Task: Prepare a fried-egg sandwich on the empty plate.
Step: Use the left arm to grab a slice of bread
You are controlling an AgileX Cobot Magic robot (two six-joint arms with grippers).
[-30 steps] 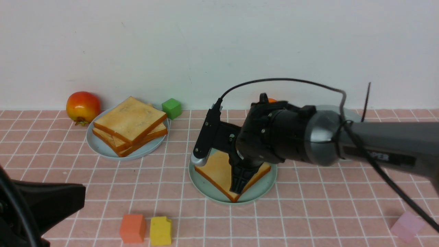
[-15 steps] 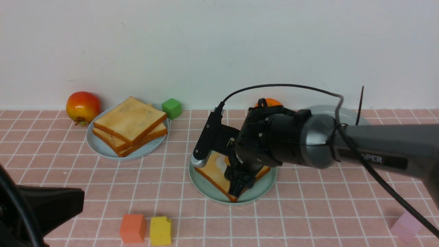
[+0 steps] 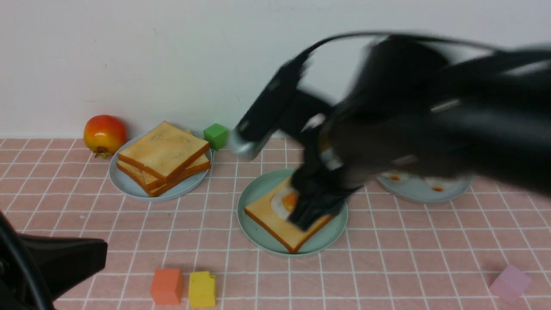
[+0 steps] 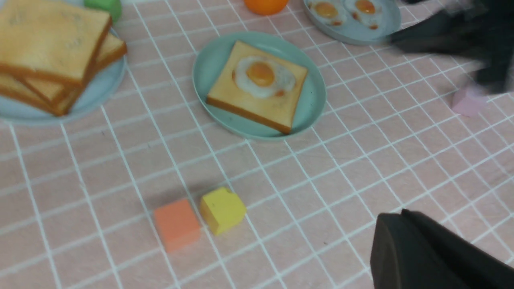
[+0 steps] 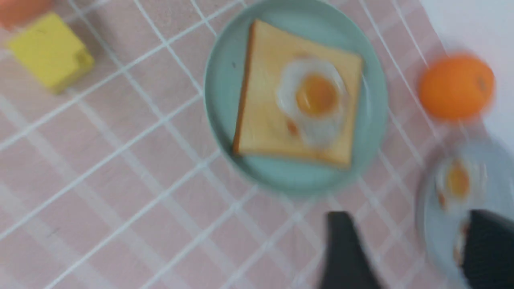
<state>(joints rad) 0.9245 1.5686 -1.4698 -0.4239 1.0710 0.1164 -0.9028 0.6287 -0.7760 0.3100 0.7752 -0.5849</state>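
Note:
The empty plate [image 3: 254, 193], mint-green, holds one toast slice [image 3: 269, 215] with a fried egg [image 3: 283, 201] lying on its top face. My right gripper [image 3: 308, 213] hangs blurred high above the table. In the right wrist view, the right gripper [image 5: 409, 245] is open, its fingers [image 5: 345, 249] wide apart with nothing between them. My left gripper [image 3: 101, 254] hangs high at the near left, shut and empty, far from the plate. A stack of toast slices [image 3: 163, 155] rests on a blue-grey plate [image 3: 125, 185] at the back left.
Another blue-grey plate [image 3: 413, 191] with fried eggs [image 4: 326, 9] stands at the right, partly behind my right arm. A red fruit [image 3: 104, 134], green cube [image 3: 215, 135], orange cube [image 3: 166, 286], yellow block [image 3: 202, 289], pink cube [image 3: 511, 282] and an orange [image 5: 455, 86] are scattered around.
The right gripper has opened and left the fried egg on the toast slice. It has since risen fast, up and away from the plate. The left arm has stayed still.

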